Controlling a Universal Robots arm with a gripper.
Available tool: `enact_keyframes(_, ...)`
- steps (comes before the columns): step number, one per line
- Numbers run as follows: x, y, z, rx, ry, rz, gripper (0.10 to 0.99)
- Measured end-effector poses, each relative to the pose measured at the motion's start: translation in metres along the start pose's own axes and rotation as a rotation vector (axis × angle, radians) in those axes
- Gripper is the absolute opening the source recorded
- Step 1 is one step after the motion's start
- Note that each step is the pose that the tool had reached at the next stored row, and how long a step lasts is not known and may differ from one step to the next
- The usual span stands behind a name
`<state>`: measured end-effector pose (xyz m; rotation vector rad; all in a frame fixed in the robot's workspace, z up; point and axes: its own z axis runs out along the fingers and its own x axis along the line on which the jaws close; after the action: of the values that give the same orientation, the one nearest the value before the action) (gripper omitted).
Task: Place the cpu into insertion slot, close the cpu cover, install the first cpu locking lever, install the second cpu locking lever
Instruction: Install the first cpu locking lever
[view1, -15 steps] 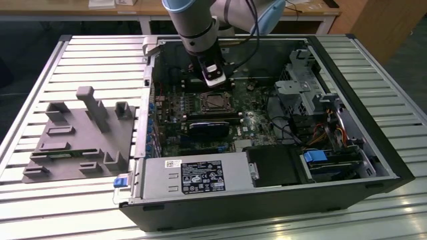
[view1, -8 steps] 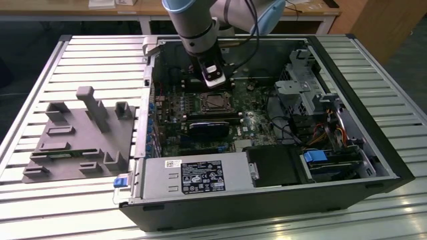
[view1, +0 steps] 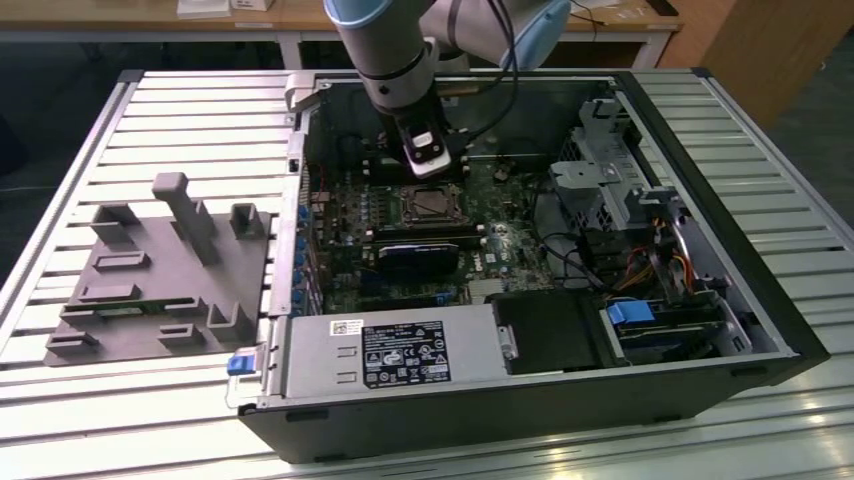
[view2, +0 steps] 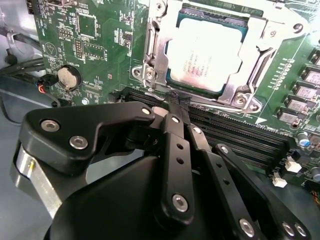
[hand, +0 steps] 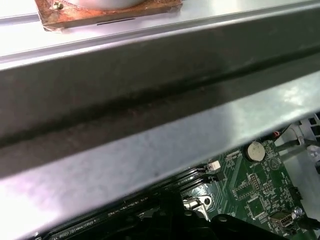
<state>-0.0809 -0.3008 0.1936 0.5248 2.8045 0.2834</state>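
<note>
the cpu (view2: 207, 55) sat in the insertion slot (view1: 430, 203), with the cpu cover (view2: 250, 70) down over it. in the exterior view the gripper (view2: 173, 102), fingers together, hung at the slot's twelve o'clock edge. the lever step probably called for a steady push clear of the memory slots (view2: 240, 135). the fingertips hid any lever, so latching could not be judged.
</note>
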Motion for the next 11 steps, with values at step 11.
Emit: enact_keyframes(11,-0.0023,0.0005,0.0029,0.002,-0.0016,0.006,0.102)
